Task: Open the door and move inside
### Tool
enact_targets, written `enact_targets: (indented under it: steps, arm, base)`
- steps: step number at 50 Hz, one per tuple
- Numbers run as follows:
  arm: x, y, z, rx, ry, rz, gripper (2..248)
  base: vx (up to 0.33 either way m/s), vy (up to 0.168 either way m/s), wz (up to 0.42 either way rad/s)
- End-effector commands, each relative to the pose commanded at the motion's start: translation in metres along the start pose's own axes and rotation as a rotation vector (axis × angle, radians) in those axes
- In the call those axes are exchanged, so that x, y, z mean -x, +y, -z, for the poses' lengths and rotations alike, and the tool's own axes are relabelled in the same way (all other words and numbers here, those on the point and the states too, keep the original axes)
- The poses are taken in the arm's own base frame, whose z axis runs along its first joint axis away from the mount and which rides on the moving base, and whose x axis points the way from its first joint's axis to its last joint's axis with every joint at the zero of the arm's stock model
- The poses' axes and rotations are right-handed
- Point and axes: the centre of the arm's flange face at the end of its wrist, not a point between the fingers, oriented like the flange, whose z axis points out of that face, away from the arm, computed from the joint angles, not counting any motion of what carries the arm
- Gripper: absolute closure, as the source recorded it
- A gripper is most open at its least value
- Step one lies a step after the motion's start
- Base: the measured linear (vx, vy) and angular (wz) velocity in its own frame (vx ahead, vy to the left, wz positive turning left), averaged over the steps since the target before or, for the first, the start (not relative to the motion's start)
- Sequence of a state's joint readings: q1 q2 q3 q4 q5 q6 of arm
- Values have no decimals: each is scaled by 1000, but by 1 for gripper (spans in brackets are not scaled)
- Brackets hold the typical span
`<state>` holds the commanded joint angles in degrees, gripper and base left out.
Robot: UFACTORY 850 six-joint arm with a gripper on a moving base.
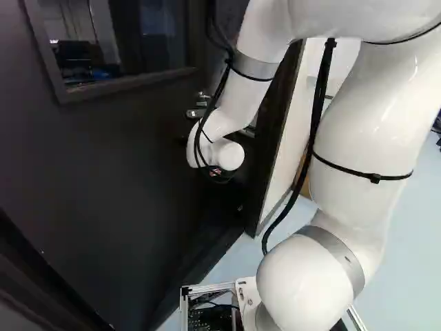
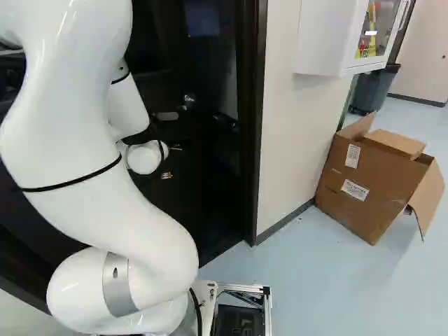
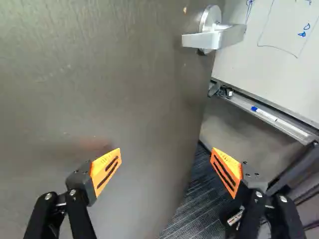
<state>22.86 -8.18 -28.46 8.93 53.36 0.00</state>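
1. Landmark: the lever handle (image 3: 214, 37), mounted near the free edge of the door (image 3: 124, 99). It points out toward that edge, and nothing grips it.
2. Door: ajar. Past the edge beside the lever handle, the wrist view shows a whiteboard (image 3: 284, 37) and, lower down, dark carpet (image 3: 197, 204). Unlatching is judged complete; full opening is not.
3. Gripper (image 3: 166, 152): fingers spread wide, pinching nothing. It stands below the lever handle, one finger before the door's face, the other out beyond the free edge. Contact with the door cannot be confirmed.
4. Arm (image 1: 365, 131): reaches from the base to the door, its wrist end just below the lever handle in the left base view.
5. Base (image 2: 268, 311): on the pale floor (image 2: 315, 280), lower than and on the near side of the lever handle. Entry is judged outstanding.
6. Remaining, in my judgement: push the door wider from below the lever handle, check clearance to the door frame (image 2: 252, 126), then drive through. Risk noted: the finger beyond the edge could catch on it.
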Motion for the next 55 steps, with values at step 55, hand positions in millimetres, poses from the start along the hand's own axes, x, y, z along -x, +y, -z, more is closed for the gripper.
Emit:
enact_targets:
  steps: [55]
  arm:
    - [-4,-79,-31,-151,29,40,3]
  base:
    - [0,0,0]
